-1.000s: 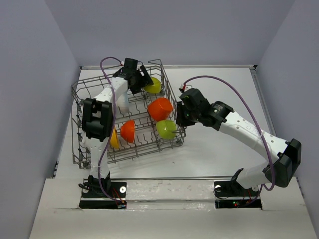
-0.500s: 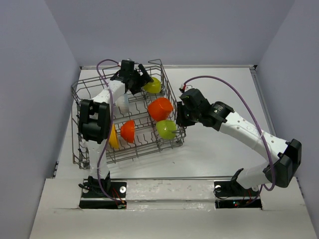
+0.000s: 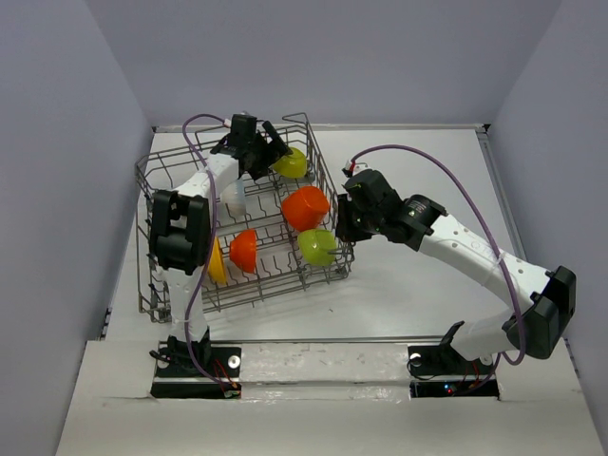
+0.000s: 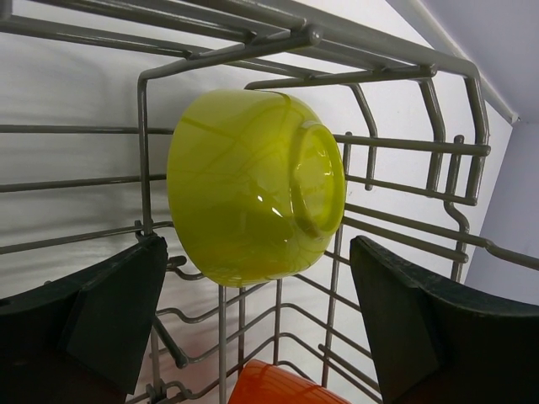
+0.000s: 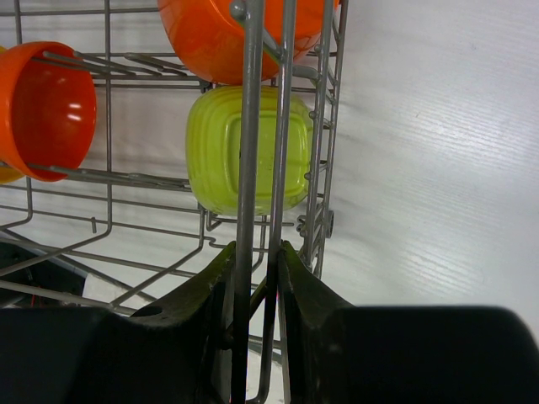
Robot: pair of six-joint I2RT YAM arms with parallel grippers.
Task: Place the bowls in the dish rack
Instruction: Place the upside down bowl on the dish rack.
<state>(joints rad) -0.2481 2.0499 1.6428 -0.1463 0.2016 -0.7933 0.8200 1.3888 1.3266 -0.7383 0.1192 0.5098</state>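
The grey wire dish rack [image 3: 176, 157] holds several bowls on edge. A yellow-green bowl [image 3: 292, 163] leans in its far right corner, and my left gripper [image 3: 273, 153] stands open just in front of it. In the left wrist view that bowl [image 4: 253, 185] rests against the rack wires [image 4: 396, 76], with both fingers wide apart and off it. A red-orange bowl [image 3: 306, 206], a squarish lime bowl [image 3: 318, 247], a smaller red-orange bowl [image 3: 243, 250], an orange-yellow bowl [image 3: 217, 264] and a white bowl [image 3: 233, 198] also sit inside. My right gripper [image 5: 257, 261] is shut on two top rails [image 5: 249, 101] of the rack's right side.
The rack sits at the left of the white table [image 3: 418, 180], close to the left wall. Bare table surface [image 5: 438, 168] lies to its right, and grey walls enclose the workspace. A purple cable [image 3: 427, 157] arcs over the right arm.
My left gripper's jaws have spread wider beside the yellow-green bowl, which stays in the rack corner. The right arm has held still on the rack.
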